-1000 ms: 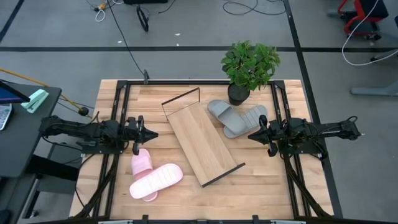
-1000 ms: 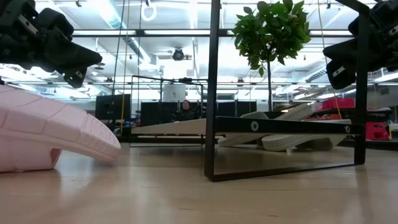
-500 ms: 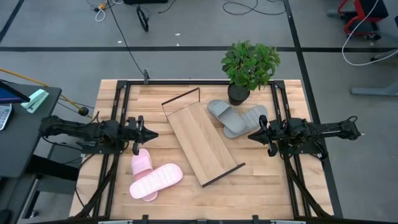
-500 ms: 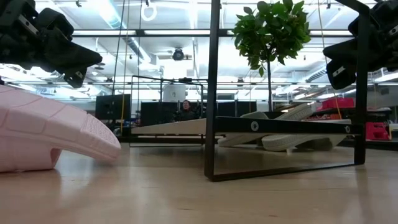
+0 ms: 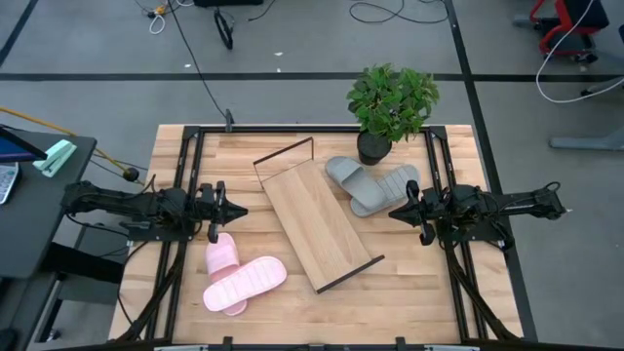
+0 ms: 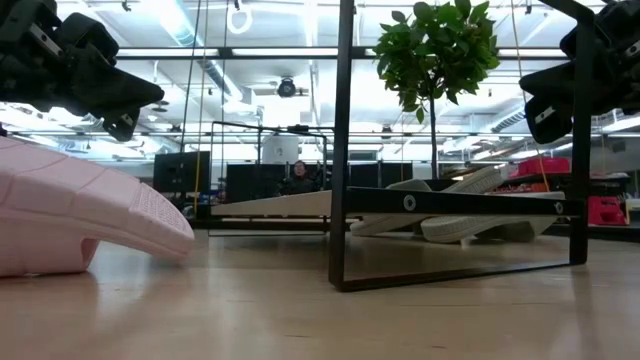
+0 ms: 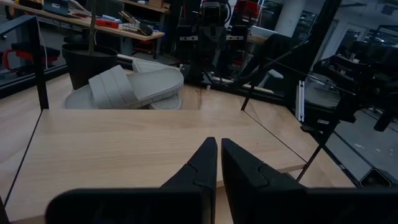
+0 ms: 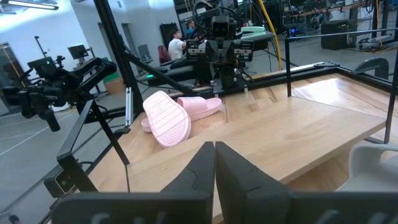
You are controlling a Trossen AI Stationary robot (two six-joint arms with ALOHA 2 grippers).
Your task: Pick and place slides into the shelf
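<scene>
The shelf [image 5: 317, 222] lies slantwise in the middle of the table, a light board with a black wire frame [image 6: 343, 150] at each end. Two grey slides [image 5: 370, 183] lie overlapping on the table between the shelf and the plant pot; the left wrist view shows them as grey slides [image 7: 134, 86] beyond the board. Two pink slides [image 5: 239, 273] lie near the table's left near corner, one pink slide [image 8: 166, 121] tipped against the other with its ribbed sole showing. My left gripper [image 5: 237, 210] hovers shut left of the shelf. My right gripper [image 5: 393, 213] hovers shut right of it, beside the grey slides.
A potted plant [image 5: 390, 102] stands at the table's far edge, close behind the grey slides. Black rails [image 5: 185, 195] run along the left and right sides of the table. Bare wood shows along the near edge [image 5: 390, 302]. A person sits far off in the room [image 8: 177, 45].
</scene>
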